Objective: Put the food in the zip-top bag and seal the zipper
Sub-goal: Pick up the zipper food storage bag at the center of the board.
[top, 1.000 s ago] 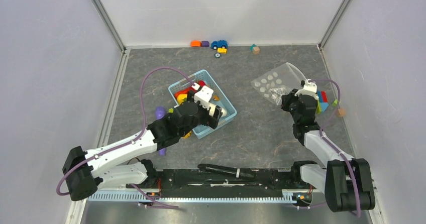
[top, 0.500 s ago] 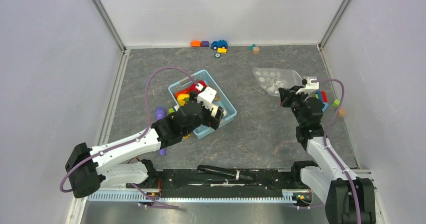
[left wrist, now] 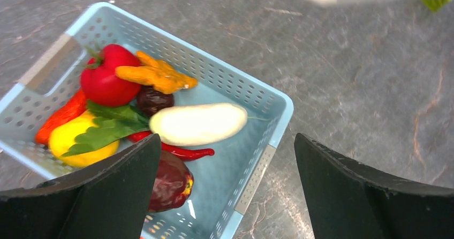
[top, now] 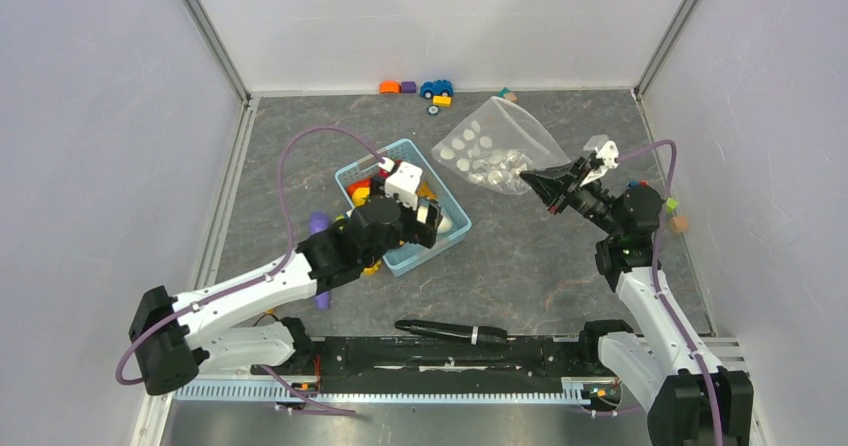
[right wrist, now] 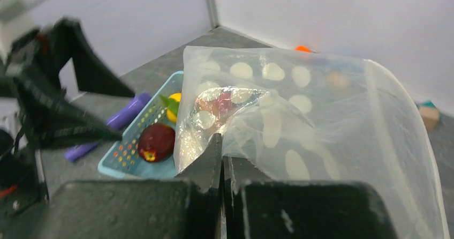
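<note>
While the right end effector [top: 533,179] is pinching an edge of the dotted zip-top bag [top: 492,148] at centre right of the overhead view, fingers pressed together on the plastic, the left end effector [left wrist: 226,137] is hovering, fingers spread wide, over the light-blue basket [left wrist: 278,116] at centre. Inside that basket the food [left wrist: 128,126] is lying: white oblong [left wrist: 198,124], red apple [left wrist: 110,81], orange carrot [left wrist: 155,75], yellow round [left wrist: 80,141], maroon piece [left wrist: 171,181], red chili [left wrist: 184,153]. The basket is sitting on the grey worktop [top: 520,256].

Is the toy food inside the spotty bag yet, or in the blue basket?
In the basket: apple, carrot and white piece lie there. The bag, pinched by the right hand, looks empty.
</note>
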